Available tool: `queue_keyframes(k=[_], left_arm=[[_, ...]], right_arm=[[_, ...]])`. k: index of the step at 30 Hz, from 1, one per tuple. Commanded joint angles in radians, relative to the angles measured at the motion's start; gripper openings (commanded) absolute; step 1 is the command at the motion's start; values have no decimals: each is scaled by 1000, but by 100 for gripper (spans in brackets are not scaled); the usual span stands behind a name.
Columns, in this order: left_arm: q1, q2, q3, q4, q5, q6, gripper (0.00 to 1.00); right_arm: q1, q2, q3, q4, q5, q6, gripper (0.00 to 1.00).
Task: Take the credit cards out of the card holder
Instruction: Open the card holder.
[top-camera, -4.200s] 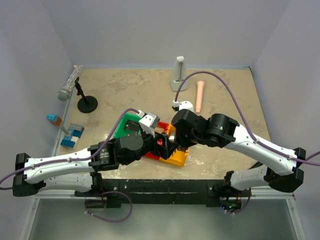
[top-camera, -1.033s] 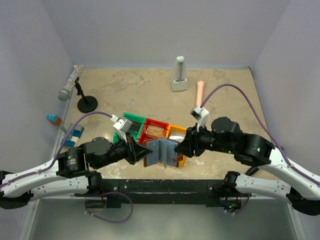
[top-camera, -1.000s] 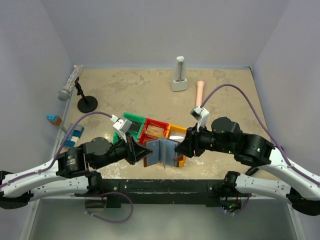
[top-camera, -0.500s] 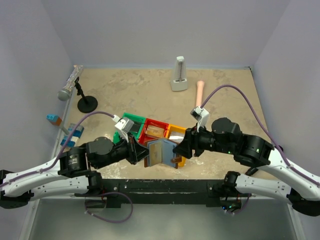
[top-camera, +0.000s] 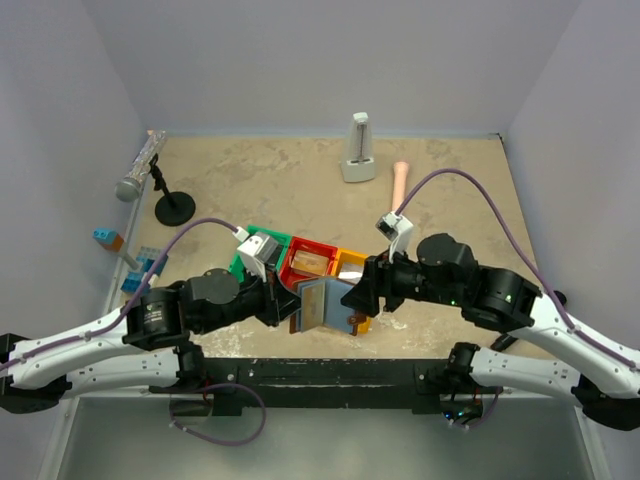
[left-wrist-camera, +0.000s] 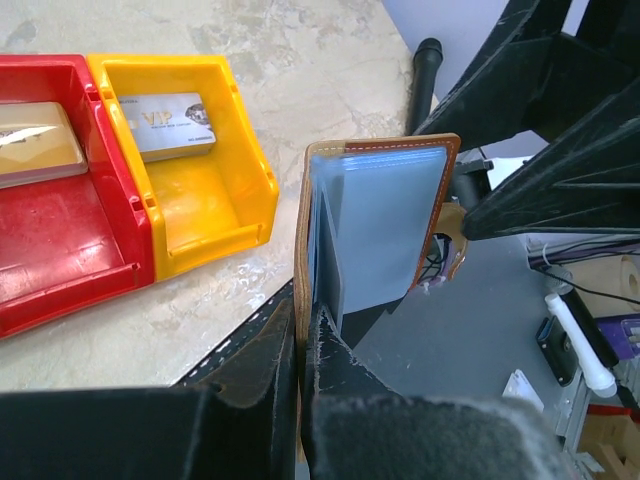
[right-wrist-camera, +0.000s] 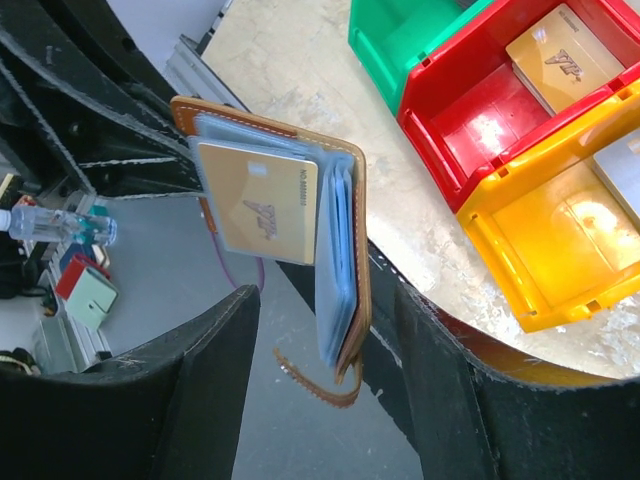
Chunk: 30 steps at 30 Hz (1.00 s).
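The card holder (top-camera: 322, 303) hangs open and on edge just off the near side of the yellow bin (left-wrist-camera: 205, 205), with a gold card (right-wrist-camera: 260, 210) showing against one inner panel. The left gripper (left-wrist-camera: 300, 335) is clamped tight on its brown cover. The right gripper (right-wrist-camera: 325, 295) straddles it with jaws spread, gripping nothing. A silver card (left-wrist-camera: 165, 125) lies inside the yellow bin, and the red bin (left-wrist-camera: 60, 220) touches the yellow bin's side.
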Motion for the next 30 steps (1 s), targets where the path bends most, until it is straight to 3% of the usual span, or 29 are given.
queue_keyframes(k=[1,7,11,17,23,26,28,30], left_arm=[[2,-3,50,43,11,2,0],[2,-1,46,62,30,7,0],[2,-4,33,93,45,12,0],[2,-21,-2,125,51,16,0],[11,-50,-53,127,5,7,0],[19,-62,-59,118,-18,7,9],[24,-70,-57,104,-33,13,21],[27,-81,-50,75,-59,16,40]], right_arm=[[-5,31,7,18,-11,1,61],[-6,59,4,54,-63,-5,61],[-5,88,1,77,-127,-11,56],[-5,100,-16,78,-147,-10,29],[-21,71,-19,35,-124,-19,10],[-31,51,-20,-1,-109,-28,0],[-40,34,-20,-34,-87,-29,0],[-63,11,-31,-69,-69,-26,0]])
